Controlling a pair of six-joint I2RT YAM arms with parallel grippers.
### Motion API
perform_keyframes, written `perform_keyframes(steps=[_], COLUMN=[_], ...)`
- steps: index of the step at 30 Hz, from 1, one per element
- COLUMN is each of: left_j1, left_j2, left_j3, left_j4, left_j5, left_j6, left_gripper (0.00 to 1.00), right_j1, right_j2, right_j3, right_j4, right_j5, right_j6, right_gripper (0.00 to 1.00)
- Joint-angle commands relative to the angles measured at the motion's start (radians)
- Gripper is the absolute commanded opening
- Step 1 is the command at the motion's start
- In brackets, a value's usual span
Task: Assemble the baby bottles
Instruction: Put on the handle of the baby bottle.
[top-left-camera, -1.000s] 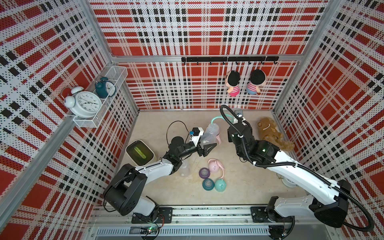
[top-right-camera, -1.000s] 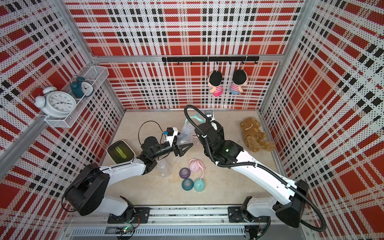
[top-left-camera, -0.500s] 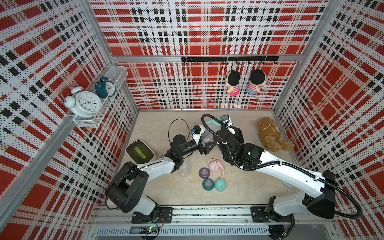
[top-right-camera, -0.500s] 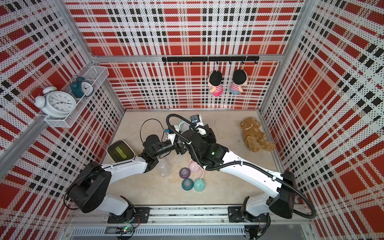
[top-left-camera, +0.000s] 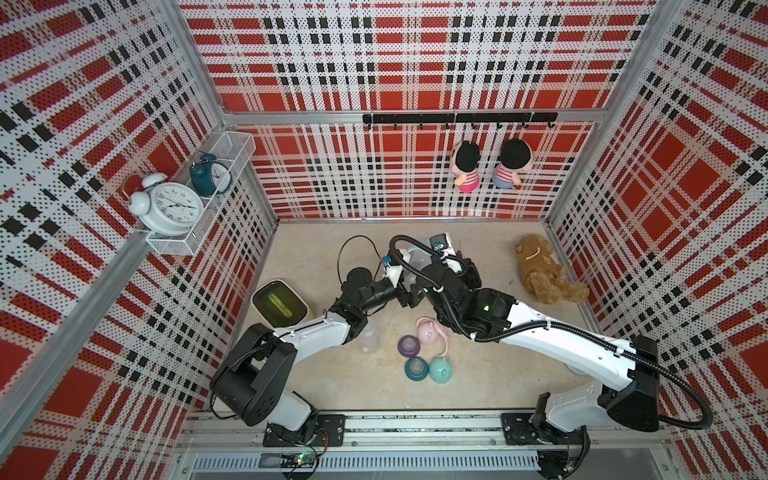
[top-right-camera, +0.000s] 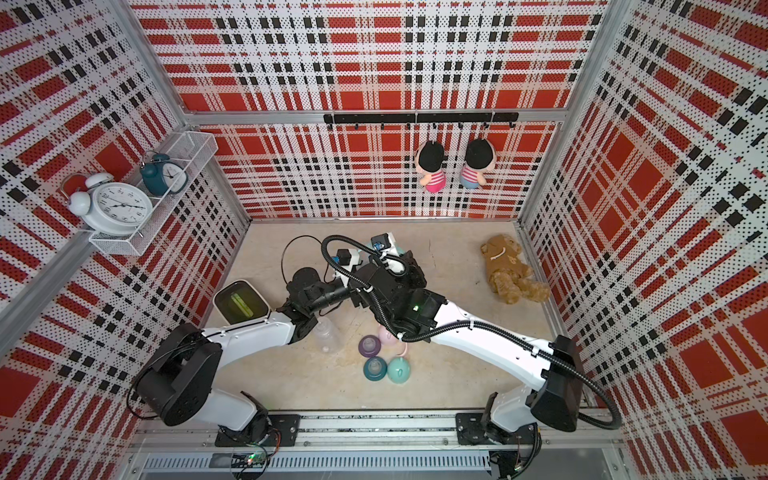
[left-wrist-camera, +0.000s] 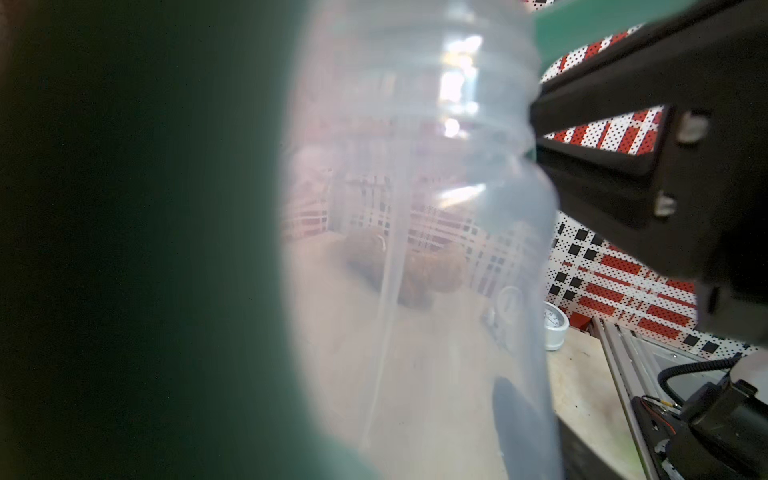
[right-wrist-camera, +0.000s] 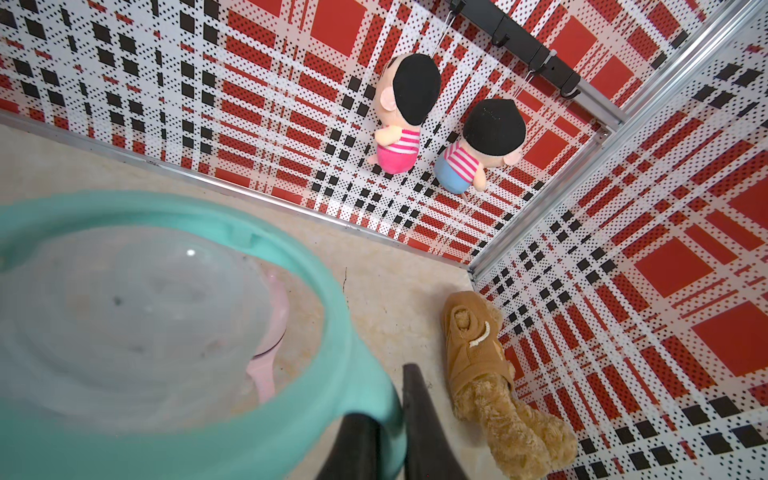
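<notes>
While the left gripper (top-left-camera: 409, 293) clamps the clear bottle (left-wrist-camera: 415, 208) over the back of the table (top-left-camera: 374, 390), the right gripper (right-wrist-camera: 392, 424) pinches the teal handle ring (right-wrist-camera: 332, 332), looped round the bottle's end. A purple collar (top-left-camera: 409, 345) and teal cap (top-left-camera: 441, 370) lie loose nearer the front.

A clear bottle (top-right-camera: 328, 334) lies near what look like loose caps (top-right-camera: 399, 370).

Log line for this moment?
left gripper: holds clear bottle | right gripper: holds teal handle ring | ring around bottle neck
</notes>
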Motion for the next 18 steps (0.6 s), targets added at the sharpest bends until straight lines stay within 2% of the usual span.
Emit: perform_keyframes(steps=[1,10,18], left_j1=[-0.006,-0.015,-0.051], left_j2=[0.004,-0.004,-0.020], left_j3=[0.045,0.040,0.029], left_j4=[0.007,0.003,0.003], left_j5=[-0.016,-0.031,-0.049], left_j6=[-0.009,0.002,0.028], left_gripper=[0.00,0.00,0.00], right_j1=[0.035,0.041,0.031], right_j2=[0.022,0.035,0.022], right_j3=[0.007,-0.008,0.011], right_j4=[0.030,-0.029,-0.033], right_j5=[0.039,0.049,0.029], right_j6=[-0.048,0.029,0.033], right_gripper=[0.00,0.00,0.00])
